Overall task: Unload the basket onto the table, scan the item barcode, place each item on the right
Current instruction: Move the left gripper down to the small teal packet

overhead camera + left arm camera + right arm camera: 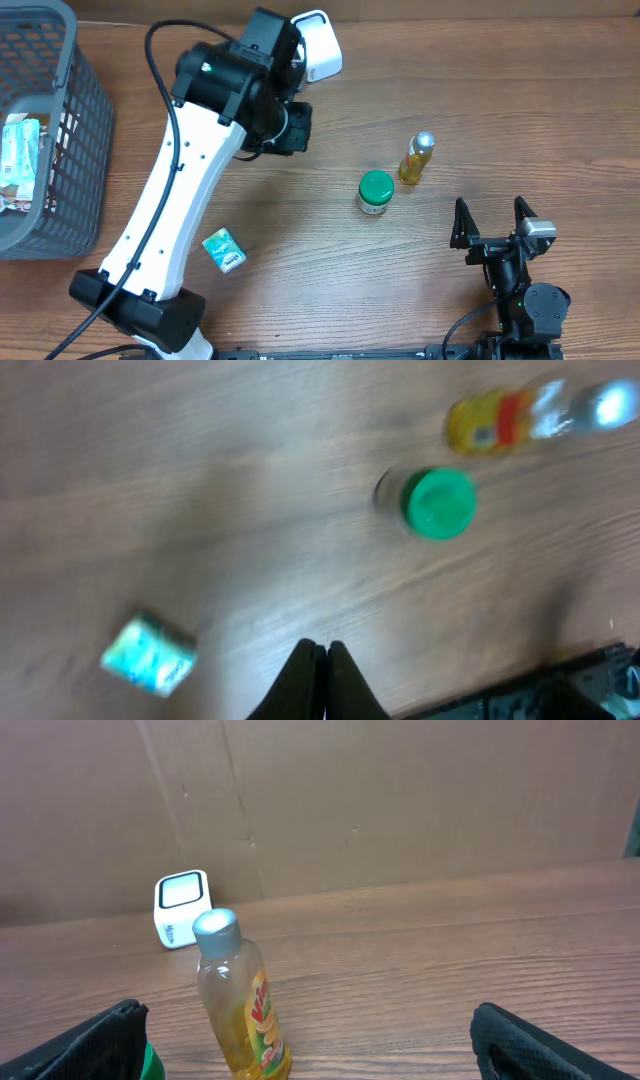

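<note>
Closed, empty left claw (322,648), green-lidded jar (438,503) well apart beyond it

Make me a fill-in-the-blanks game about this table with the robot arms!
1. The jar beside the yellow bottle has a ____ lid.
2. The left gripper is ____, with nothing between its fingers.
3. The right gripper stands wide ____.
4. A gray ____ stands at the left edge of the table.

Missing words: green; shut; open; basket.
</note>
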`<state>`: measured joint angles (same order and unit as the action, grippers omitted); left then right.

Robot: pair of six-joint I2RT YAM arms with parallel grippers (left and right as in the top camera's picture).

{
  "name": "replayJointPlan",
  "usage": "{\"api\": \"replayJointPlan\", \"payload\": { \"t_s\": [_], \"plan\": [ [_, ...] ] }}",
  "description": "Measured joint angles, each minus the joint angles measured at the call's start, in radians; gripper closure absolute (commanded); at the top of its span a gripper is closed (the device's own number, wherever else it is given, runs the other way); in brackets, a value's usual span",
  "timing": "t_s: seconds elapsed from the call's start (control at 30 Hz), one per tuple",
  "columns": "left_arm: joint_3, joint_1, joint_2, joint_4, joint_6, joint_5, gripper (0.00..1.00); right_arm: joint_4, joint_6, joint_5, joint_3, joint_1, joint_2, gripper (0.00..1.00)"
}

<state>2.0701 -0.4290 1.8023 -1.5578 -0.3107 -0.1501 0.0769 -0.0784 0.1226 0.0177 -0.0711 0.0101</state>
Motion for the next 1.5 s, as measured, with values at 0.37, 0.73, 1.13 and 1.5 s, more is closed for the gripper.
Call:
{"api": "replayJointPlan", "payload": {
  "t_s": [0.37,0.73,1.13,1.5],
  "plan": [
    [-0.102,-0.004,-0.031,-0.125,-0.06,0.002,0.96,0.0,0.0,0.0,0.0,0.0,0.0,0.0],
    [-0.566,-0.008,-0.31,-0.062,-0.378,0.149,0.96,0.001,0.0,0.0,0.0,0.0,0.0,0.0],
    [-1.021,0.068,-0.482,0.219,-0.642,0.223,0.96,0.0,0.0,0.0,0.0,0.0,0.0,0.0],
    [-1.231,0.363,-0.482,0.479,-0.438,0.129,0.94,0.0,0.0,0.0,0.0,0.0,0.0,0.0]
  ]
}}
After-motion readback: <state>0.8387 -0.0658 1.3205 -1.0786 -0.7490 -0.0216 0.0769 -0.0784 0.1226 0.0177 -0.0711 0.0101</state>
